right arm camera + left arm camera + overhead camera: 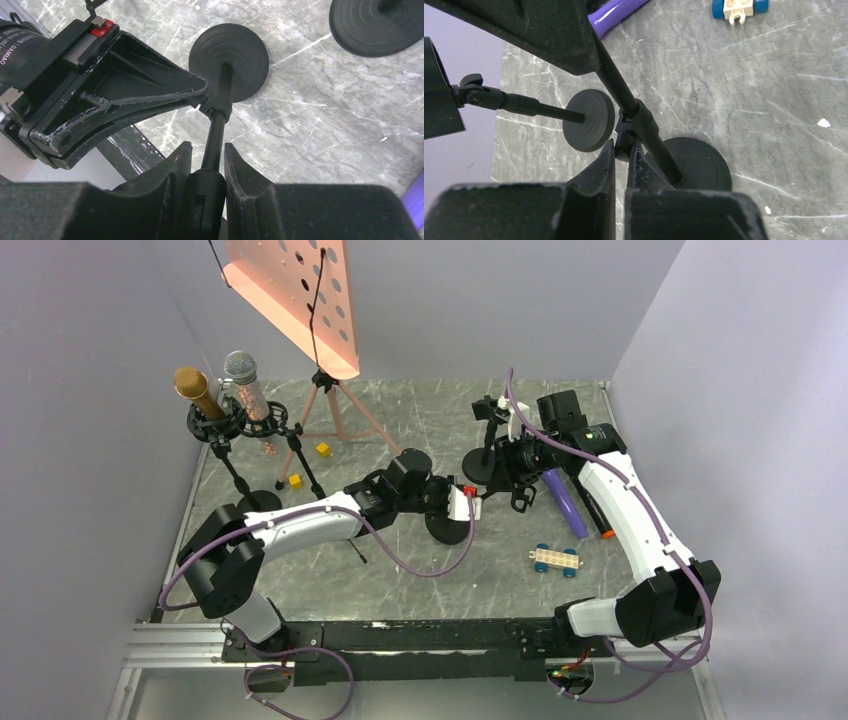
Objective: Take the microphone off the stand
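Note:
A black stand rises from its round base [447,528] [696,162] [229,55] mid-table, and both arms hold it. My left gripper [462,502] [622,145] is shut on the small clamp knob [626,146] at the pole's collar. My right gripper [518,476] [207,146] is shut on the thick black upper part [205,195] of the same pole. No microphone shows on this stand. A purple tube [563,500] [616,15] lies on the table to the right. Gold [196,390] and silver [245,380] microphones sit in stands at the back left.
A second empty black stand [487,445] [589,120] is just behind the held one. A toy car [555,558], a black marker [597,512], two yellow blocks [323,449] and an orange perforated board on a tripod [300,290] are also here.

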